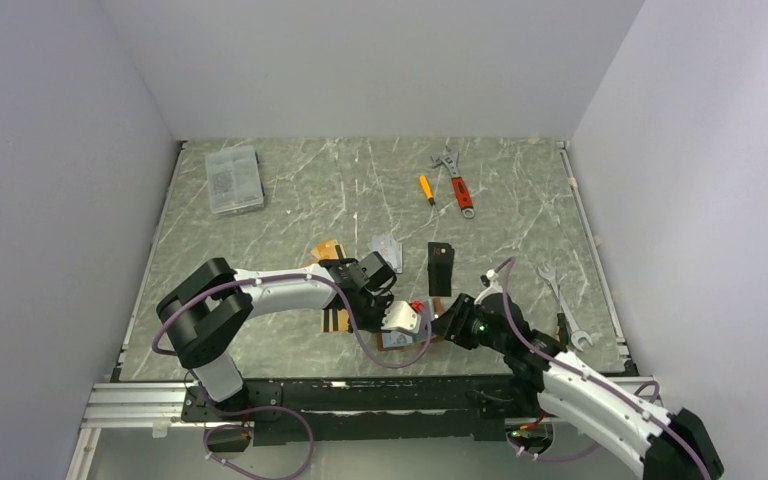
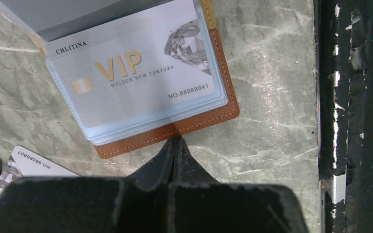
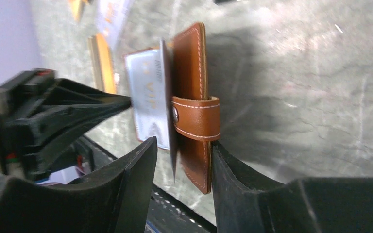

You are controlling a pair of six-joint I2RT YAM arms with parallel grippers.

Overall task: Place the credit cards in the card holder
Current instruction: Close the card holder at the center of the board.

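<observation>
We see the left fingers point(image 2: 175, 148) pressed together into one black wedge, holding nothing, their tip touching the stitched edge of the card holder point(image 2: 209, 116). The holder is tan-brown leather with pale stitching. Its lower half lies flat on the marbled grey table point(image 2: 272, 73), straight ahead of those fingertips. Clear, glossy sleeves point(image 2: 102, 131) are stacked on the leather, and the top one holds a silver-grey card point(image 2: 136, 82) printed with gold VIP lettering and a faceted diamond. Back beside the same fingers a loose silver card point(image 2: 34, 164) lies flat on the table.

The right fingers point(image 3: 183, 143) stand narrow on either side of the holder's other half, which rises on edge between them, its rounded snap strap point(image 3: 196, 119) wrapped over the rim. One matte black finger touches the smooth outer leather. The other stands clear of the sleeves, and so the cover is not yet gripped.

From above, beyond both pairs of fingers lie an orange card point(image 1: 328, 250), a grey card point(image 1: 385, 247) and a small stack of black cards point(image 1: 440, 268). A gold card with black stripes point(image 1: 337, 320) lies just beside the left fingers.
</observation>
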